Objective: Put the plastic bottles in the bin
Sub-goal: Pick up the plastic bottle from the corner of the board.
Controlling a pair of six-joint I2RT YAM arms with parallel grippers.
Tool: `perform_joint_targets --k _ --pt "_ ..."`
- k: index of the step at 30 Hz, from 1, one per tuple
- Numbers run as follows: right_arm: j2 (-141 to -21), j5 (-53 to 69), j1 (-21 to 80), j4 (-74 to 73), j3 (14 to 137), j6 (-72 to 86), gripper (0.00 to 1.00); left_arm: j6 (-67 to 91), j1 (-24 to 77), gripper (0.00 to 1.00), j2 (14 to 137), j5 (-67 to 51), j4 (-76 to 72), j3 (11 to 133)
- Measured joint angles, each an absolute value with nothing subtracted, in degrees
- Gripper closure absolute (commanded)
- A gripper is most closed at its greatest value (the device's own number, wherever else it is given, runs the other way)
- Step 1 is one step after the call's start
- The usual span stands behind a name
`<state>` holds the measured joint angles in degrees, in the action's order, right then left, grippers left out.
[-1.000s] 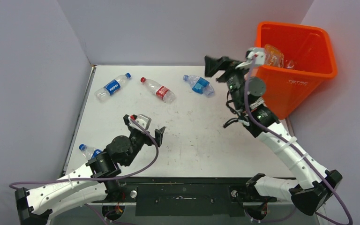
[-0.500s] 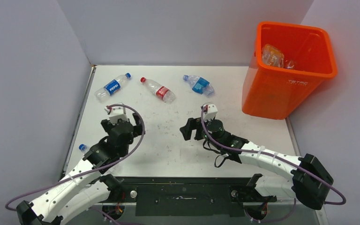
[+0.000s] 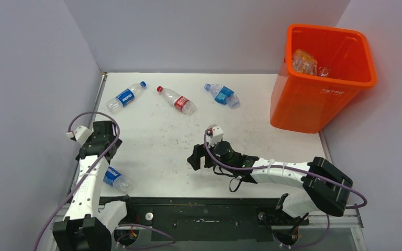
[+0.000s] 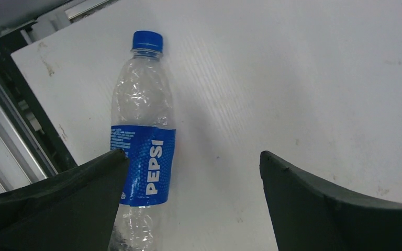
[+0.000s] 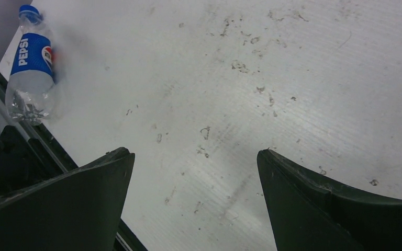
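Note:
A clear Pepsi bottle (image 4: 142, 136) with a blue cap and blue label lies at the table's near left corner. It also shows in the top view (image 3: 116, 179) and in the right wrist view (image 5: 30, 73). My left gripper (image 4: 191, 157) is open and empty above it (image 3: 104, 145), and the bottle lies by the left finger. My right gripper (image 3: 197, 158) is open and empty, low over bare table at the front middle (image 5: 194, 154). Another Pepsi bottle (image 3: 127, 96), a red-labelled bottle (image 3: 176, 100) and a crushed blue-labelled bottle (image 3: 222, 95) lie at the back. The orange bin (image 3: 340, 91) stands at the back right.
Clear bottles (image 3: 304, 61) lie inside the bin. A metal rail (image 4: 10, 130) runs along the table's left edge next to the near Pepsi bottle. Grey walls close in the left, back and right sides.
My right arm has come from the bin's rim down to the table's front middle. My left arm has swung left to the table's edge, over the near Pepsi bottle.

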<state>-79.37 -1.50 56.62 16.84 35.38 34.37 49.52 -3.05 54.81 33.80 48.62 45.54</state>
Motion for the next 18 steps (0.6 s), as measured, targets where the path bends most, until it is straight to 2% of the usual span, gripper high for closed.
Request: perform_joint_targets --k 3,9,16,18 --pt "-79.4 -0.93 57.82 17.58 35.53 34.39 0.09 52.25 -10.2 0.04 56.88 30.26 48.86 43.79" --pt "-78.76 -0.89 58.22 18.5 35.05 34.7 0.1 53.58 -17.28 0.04 59.59 25.87 47.83 38.04" --pt "-76.16 -1.93 58.22 18.83 33.3 34.81 0.1 55.51 -19.22 0.04 67.11 22.26 44.14 35.53" --pt "-75.61 -2.35 58.22 18.79 33.17 34.79 0.1 56.12 -19.22 0.01 67.88 21.61 42.57 34.46"
